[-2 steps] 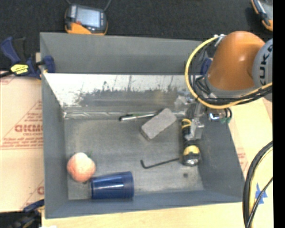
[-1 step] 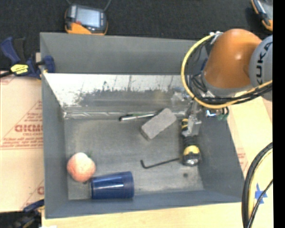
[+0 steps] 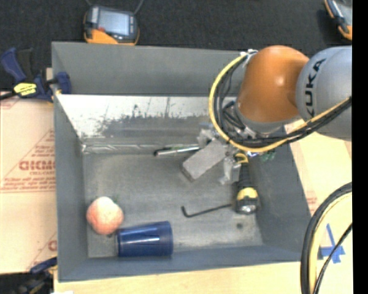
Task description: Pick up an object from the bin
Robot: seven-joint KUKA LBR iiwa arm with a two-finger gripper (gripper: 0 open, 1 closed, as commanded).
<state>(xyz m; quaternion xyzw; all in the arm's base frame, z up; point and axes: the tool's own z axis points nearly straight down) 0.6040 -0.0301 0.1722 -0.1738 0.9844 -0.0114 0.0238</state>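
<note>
Five loose things lie on the floor of the grey bin point(image 3: 172, 60), and the pincer point(image 3: 210, 173) hangs low over its right half, its two grey fingers spread apart with nothing between them. Closest to it is a short black-and-yellow tool point(image 3: 246, 196), just to the pincer's right and a little nearer the front wall, lying roughly lengthwise from back to front with the yellow band at its near end. A thin dark pen point(image 3: 176, 150) lies just to the left of the pincer, toward the back wall, and a black hex key point(image 3: 206, 210) lies flat just in front of it. Well away, at the front left, sit a blue cup point(image 3: 145, 239) on its side and a peach-coloured ball point(image 3: 104, 215), touching or nearly so. The tool looks the likeliest pick: it seems stiff, fairly light and thick enough to fill the fingers, unlike the hex key and the pen, which hug the floor. Its round, smooth body could roll or slip, so the best hold is probably across the black barrel at about its middle, fingers on either side of its length, clear of the yellow end and of the hex key's tip beside it.
</note>
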